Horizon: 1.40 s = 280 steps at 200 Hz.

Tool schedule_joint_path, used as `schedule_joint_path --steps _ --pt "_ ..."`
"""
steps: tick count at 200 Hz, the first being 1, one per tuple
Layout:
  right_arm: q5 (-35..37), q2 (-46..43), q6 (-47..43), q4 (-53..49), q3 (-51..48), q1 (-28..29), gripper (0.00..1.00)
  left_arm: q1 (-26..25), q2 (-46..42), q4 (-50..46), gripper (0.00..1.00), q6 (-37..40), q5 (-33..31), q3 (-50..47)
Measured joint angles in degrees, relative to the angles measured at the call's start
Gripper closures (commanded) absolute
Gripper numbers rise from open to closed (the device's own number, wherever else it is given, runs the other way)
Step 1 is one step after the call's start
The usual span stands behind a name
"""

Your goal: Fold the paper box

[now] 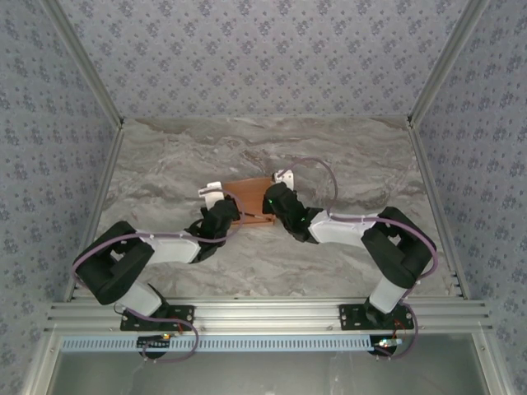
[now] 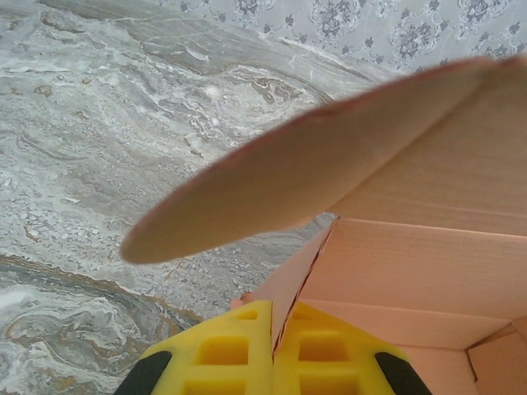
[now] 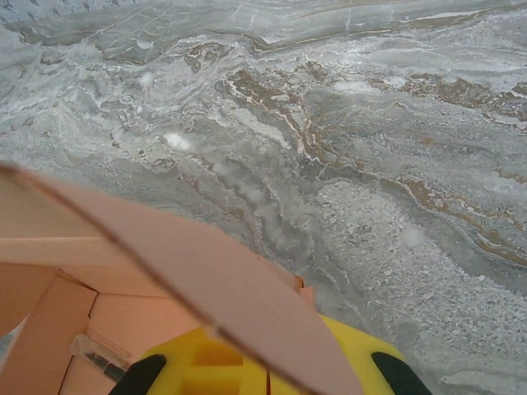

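On the table (image 1: 165, 164), left hand (image 1: 224, 207) and right hand (image 1: 276, 199) flank the paper box (image 1: 251, 196), each pinching a wall.

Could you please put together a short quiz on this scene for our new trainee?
1. True or false: the left gripper and the right gripper are each shut on the paper box.
2. What does the table look like? A: plain white. B: grey marbled pattern. C: bare wood.
3. Fill in the blank: in the left wrist view, a rounded ____ of the box arcs above the yellow fingers.
Key: 1 true; 2 B; 3 flap.
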Motion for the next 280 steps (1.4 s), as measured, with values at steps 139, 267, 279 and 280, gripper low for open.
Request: schedule_joint_path --steps 139,267,279,280 --pt "3.91 0.0 9.73 8.15 -5.46 4.63 0.89 -1.33 -1.95 9.57 1.0 3.3 -1.79 -7.85" --pt "7.41 0.0 14.08 9.7 -7.39 7.8 0.89 -2.25 -2.8 13.49 0.96 5.73 -2.75 -11.43" --pt "8.07 0.02 14.43 9.62 -7.43 8.17 0.89 -2.32 -3.08 13.49 0.96 5.81 -2.75 -11.58" --pt "8.09 0.02 14.47 9.62 -7.43 8.2 0.89 -2.34 -3.08 13.49 0.96 5.81 -2.75 -11.61"
